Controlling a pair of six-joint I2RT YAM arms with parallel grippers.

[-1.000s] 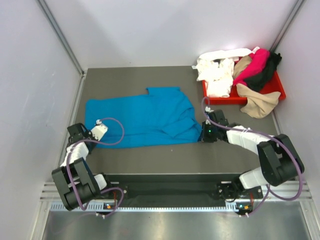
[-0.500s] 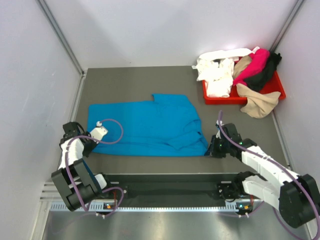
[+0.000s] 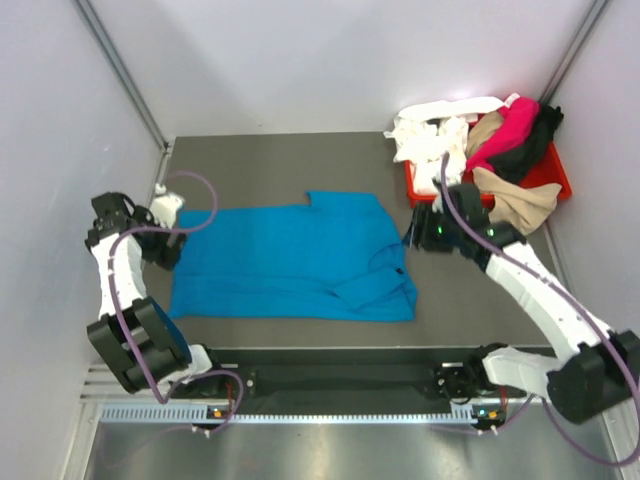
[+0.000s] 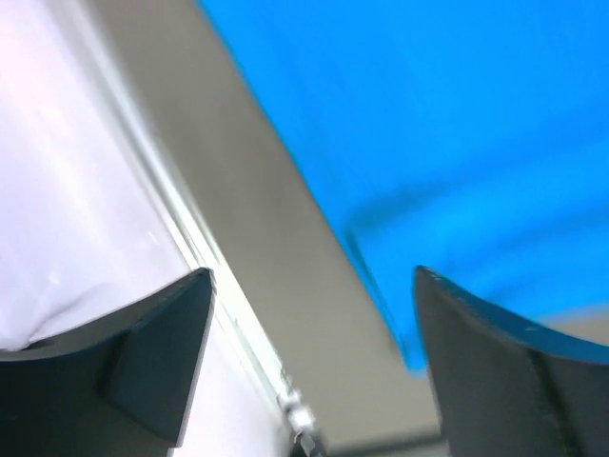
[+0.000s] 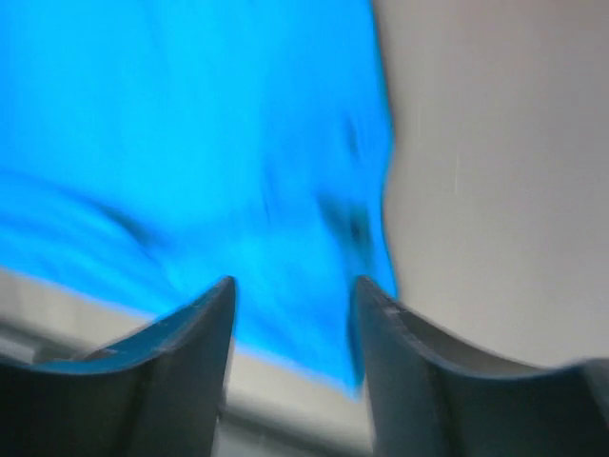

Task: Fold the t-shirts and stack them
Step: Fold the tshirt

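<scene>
The bright blue t-shirt lies spread flat across the grey table, with a rumpled fold near its right end. My left gripper hangs open over the shirt's left edge; the left wrist view shows its jaws wide apart, with blue cloth below and nothing between them. My right gripper is above the shirt's right edge, open, with blue cloth blurred beneath. White, magenta, black and tan t-shirts are piled at the back right.
The pile sits in and spills over a red tray in the back right corner. White walls enclose the table on the left, back and right. A metal rail runs along the left wall close to my left gripper.
Both grippers were shut on the blue shirt's ends and dragged it toward the near edge. Now both have opened, let go and lifted away toward the back. The shirt lies flat.
</scene>
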